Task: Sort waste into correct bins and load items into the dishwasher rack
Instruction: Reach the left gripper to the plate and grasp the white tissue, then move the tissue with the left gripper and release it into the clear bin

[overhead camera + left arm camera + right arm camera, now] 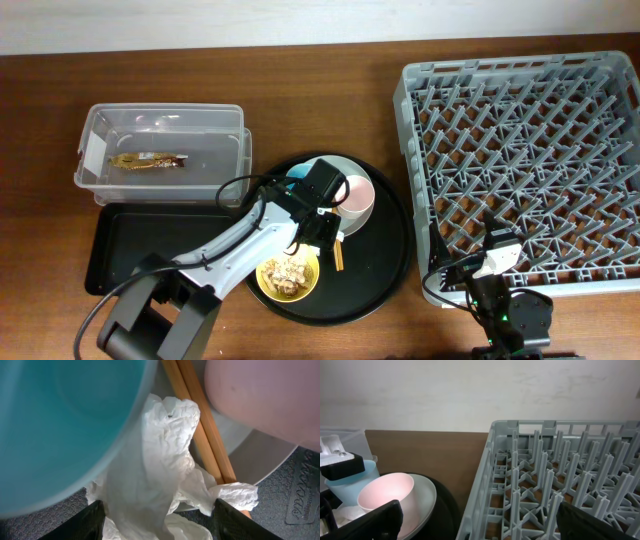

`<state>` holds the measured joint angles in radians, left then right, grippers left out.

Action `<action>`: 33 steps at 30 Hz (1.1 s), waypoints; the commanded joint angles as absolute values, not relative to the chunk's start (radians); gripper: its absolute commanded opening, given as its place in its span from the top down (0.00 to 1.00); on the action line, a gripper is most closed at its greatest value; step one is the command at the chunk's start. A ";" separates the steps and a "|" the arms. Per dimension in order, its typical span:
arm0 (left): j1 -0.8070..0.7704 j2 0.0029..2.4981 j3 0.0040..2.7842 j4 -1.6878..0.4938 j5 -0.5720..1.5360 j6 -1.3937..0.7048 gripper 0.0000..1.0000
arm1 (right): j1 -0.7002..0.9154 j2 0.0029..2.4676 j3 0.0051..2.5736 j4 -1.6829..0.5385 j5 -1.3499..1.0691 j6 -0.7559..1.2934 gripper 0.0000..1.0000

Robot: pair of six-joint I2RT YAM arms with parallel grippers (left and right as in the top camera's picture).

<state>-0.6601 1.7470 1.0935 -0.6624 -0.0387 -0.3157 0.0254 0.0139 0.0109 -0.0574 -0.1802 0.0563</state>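
My left gripper [160, 527] is open, its fingers on either side of the crumpled white tissue [155, 465], which lies on the pale plate [260, 460] beside the brown chopsticks [205, 435]. The light-blue cup [55, 425] and the white cup with a pink inside [270, 395] stand close on either side. In the overhead view the left gripper [318, 230] is over the plate [343, 162], next to the yellow bowl [288, 278] of beige scraps. The gold wrapper [148, 159] lies in the clear tub [160, 110]. My right gripper [480, 525] is open and empty by the grey rack [520, 150].
The plate, cups, bowl and chopsticks [338, 255] all sit on a large round black tray [390, 260]. A flat black rectangular tray [130, 250] lies to its left, below the tub. The rack [555, 485] holds nothing. The right arm [497, 262] rests at the table's front edge.
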 commanded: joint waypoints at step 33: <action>-0.506 1.271 1.118 -0.872 -0.170 -0.328 1.00 | 0.019 0.007 0.006 -0.064 -0.171 0.068 0.02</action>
